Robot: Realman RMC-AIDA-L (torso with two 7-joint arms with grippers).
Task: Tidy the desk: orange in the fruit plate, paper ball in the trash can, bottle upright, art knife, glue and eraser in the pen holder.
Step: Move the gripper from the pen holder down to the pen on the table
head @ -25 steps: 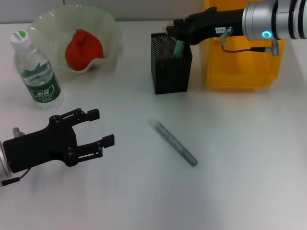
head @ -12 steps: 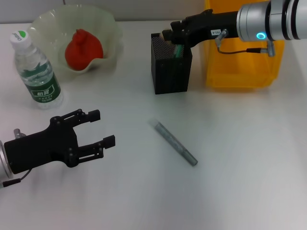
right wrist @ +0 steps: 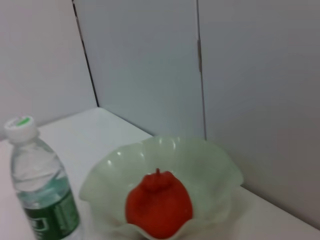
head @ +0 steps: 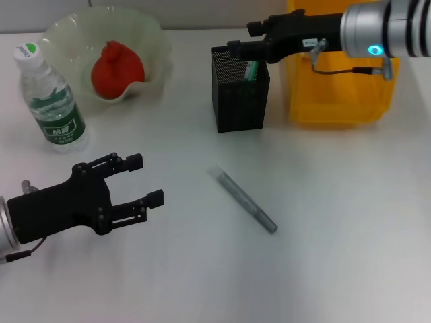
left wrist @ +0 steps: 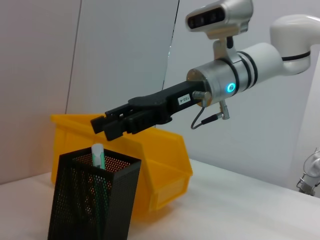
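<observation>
Two end effectors in view. Right end effector [head: 244, 48] above the pen holder [head: 240, 91], fingers parted a little, gripping nothing; green-and-white glue [head: 251, 69] upright inside the mesh, free of the fingers. Small white label on that arm, writing too small to read. Left end effector [head: 144, 180] low over the counter [head: 337, 202], fingers spread wide, holding nothing. Bottle [head: 50, 101] upright, green label with white characters, illegible. Orange [head: 118, 68] in the fruit plate [head: 145, 40]. Grey art knife [head: 244, 200] flat on the counter between the arms. Yellow bin [head: 340, 87] just beside the holder. Eraser and paper ball not made out, possibly hidden.
</observation>
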